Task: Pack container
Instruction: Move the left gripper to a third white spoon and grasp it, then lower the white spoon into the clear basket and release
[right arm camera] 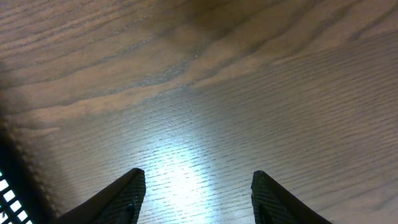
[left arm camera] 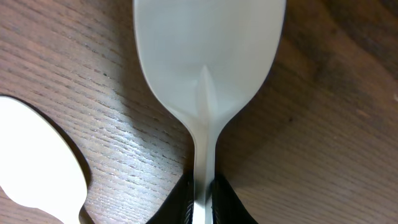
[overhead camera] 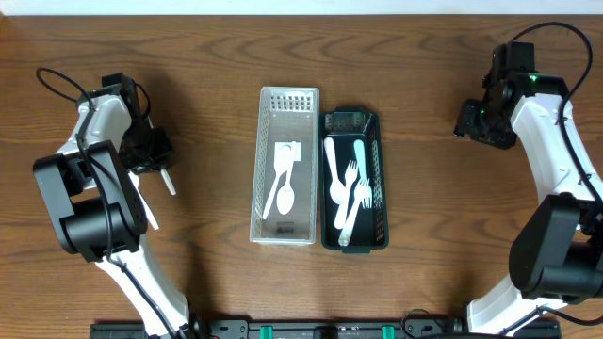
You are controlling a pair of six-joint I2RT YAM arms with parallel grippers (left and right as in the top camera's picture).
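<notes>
The left gripper (overhead camera: 158, 158) sits near the left edge of the worktop (overhead camera: 217, 56), about halfway down it. It is pinching a white spoon (overhead camera: 169, 181) by the neck. In the left wrist view the two black fingers (left arm camera: 231, 202) press against the thin handle from either side, and the spoon (left arm camera: 208, 68) points straight away from the gripper (left arm camera: 204, 210), its bowl just above the wood. A second spoon (left arm camera: 37, 162) lies flat on the worktop just beside it. From overhead it shows as a white sliver (overhead camera: 149, 213) close to the arm.

Two trays stand side by side in the middle of the worktop, well apart from both grippers. The clear tray (overhead camera: 259, 141) on the left holds a few white pieces (overhead camera: 283, 193). The dark tray (overhead camera: 381, 141), touching its right side, holds white and pale green cutlery (overhead camera: 350, 179), forks among them.

The right gripper (overhead camera: 474, 127) hangs near the right edge. Its fingers (right arm camera: 121, 196) are spread wide over bare wood with nothing between them.
</notes>
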